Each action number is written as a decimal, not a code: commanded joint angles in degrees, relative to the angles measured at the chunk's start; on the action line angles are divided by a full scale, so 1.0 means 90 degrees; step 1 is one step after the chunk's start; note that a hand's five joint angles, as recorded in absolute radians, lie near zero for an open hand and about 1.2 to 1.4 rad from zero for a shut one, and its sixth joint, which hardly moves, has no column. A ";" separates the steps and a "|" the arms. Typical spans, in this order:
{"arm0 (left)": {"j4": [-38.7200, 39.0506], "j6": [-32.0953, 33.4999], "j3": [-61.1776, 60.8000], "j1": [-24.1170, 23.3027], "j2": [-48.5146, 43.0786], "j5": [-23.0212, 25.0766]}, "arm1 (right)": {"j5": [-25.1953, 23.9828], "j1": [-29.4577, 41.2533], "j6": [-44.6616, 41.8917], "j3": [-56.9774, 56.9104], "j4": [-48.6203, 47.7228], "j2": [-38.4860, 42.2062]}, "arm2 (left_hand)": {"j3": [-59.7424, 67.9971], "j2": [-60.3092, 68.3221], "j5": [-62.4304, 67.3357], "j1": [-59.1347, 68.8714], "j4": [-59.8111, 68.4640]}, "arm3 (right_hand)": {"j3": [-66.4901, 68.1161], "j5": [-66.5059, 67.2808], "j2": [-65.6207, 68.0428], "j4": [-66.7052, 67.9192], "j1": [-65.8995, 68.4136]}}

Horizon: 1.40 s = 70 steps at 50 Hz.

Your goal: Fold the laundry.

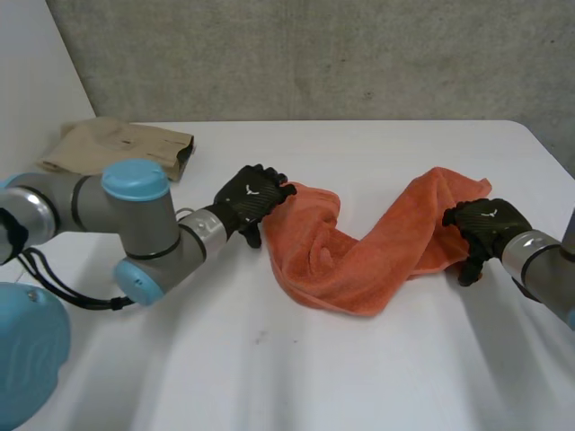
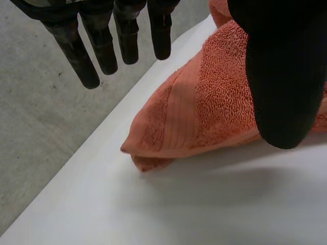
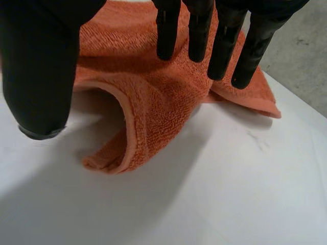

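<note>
No words, numbers, labels or brand names can be read anywhere. The back of the left hand [image 1: 252, 194] bears a small white mark, and the back of the right hand [image 1: 490, 217] bears one like it. Both are too small to make out as letters or a sign.

One orange towel [image 1: 359, 260], one beige cloth [image 1: 117, 148].
</note>
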 commanded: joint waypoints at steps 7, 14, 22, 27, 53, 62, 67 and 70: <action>-0.0898 -0.0009 0.1525 -0.0107 -0.0928 -0.0026 | 0.0020 0.0044 0.0075 -0.0608 -0.0147 0.0828 | 0.1755 0.1739 0.1695 0.1715 0.1727 | 0.2130 0.2184 0.2156 0.2159 0.2459; -0.0957 0.0011 0.1828 -0.0166 -0.1152 -0.0045 | 0.0020 0.0054 0.0095 -0.0686 -0.0157 0.0828 | 0.2855 0.2839 0.2795 0.2815 0.2827 | 0.4743 0.4797 0.4769 0.4772 0.5072; -0.0957 0.0020 0.2072 -0.0331 -0.1280 -0.0172 | 0.0098 0.0073 0.0095 -0.0813 -0.0089 0.0634 | 0.6949 0.6933 0.6889 0.6909 0.6921 | 0.6685 0.6739 0.6711 0.6713 0.7014; -0.0898 0.0215 0.2014 -0.0459 -0.1143 -0.0591 | 0.0108 0.0073 0.0085 -0.0872 -0.0010 0.0214 | 0.6949 0.6933 0.6889 0.6909 0.6921 | 0.6685 0.6739 0.6711 0.6713 0.7014; -0.0244 -0.0019 -0.1082 -0.0049 0.0781 -0.0202 | 0.0108 0.0414 0.0085 -0.1789 0.1621 -0.1642 | -0.0618 -0.0635 -0.0679 -0.0658 -0.0646 | 0.6685 0.6739 0.6711 0.6713 0.7014; -0.0234 -0.0038 -0.0390 -0.0058 0.0157 -0.0172 | 0.0128 0.0434 0.0085 -0.1985 0.1982 -0.2120 | -0.0394 -0.0410 -0.0454 -0.0434 -0.0422 | 0.6685 0.6739 0.6711 0.6713 0.7014; -0.0234 -0.0058 -0.0057 -0.0088 -0.0068 -0.0143 | 0.0138 0.0444 0.0095 -0.2024 0.2021 -0.2335 | -0.0319 -0.0335 -0.0379 -0.0359 -0.0347 | 0.6685 0.6739 0.6711 0.6713 0.7014; -0.0234 -0.0067 0.0158 -0.0146 -0.0244 -0.0143 | 0.0138 0.0444 0.0095 -0.2034 0.2079 -0.2433 | -0.0263 -0.0279 -0.0323 -0.0303 -0.0290 | 0.6685 0.6739 0.6711 0.6713 0.7014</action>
